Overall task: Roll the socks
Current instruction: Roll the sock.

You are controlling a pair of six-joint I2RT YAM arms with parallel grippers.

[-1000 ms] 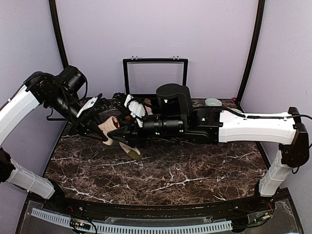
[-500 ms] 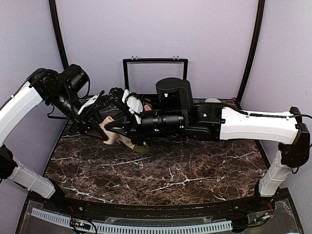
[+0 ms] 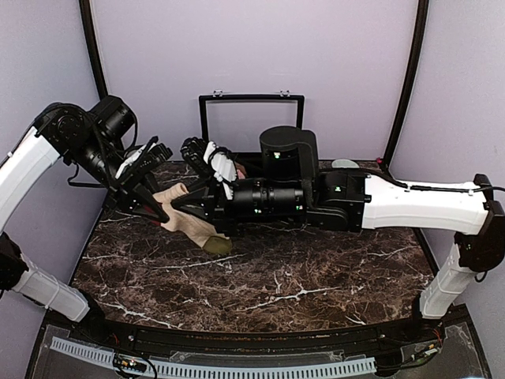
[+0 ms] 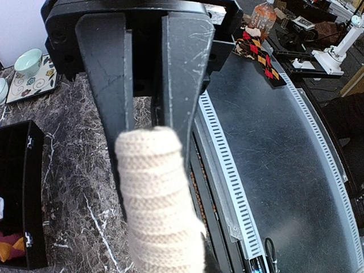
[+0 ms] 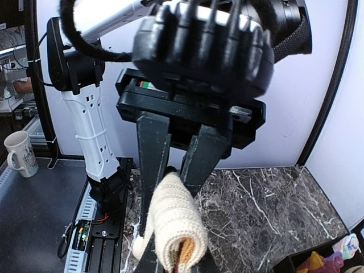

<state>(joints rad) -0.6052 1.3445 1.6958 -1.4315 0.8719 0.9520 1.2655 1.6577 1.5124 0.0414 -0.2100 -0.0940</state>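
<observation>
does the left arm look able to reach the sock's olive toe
Probably not: the left gripper is shut on the sock, with the right gripper clamped beside it, nearer the olive toe.

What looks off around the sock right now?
Nothing spilled or damaged. The tan sock is pinched between left claw and right claw, its olive toe drooping loose toward the table.

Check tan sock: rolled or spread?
Partly rolled: the sock's end is coiled between the right fingers, while its olive toe hangs loose.
</observation>
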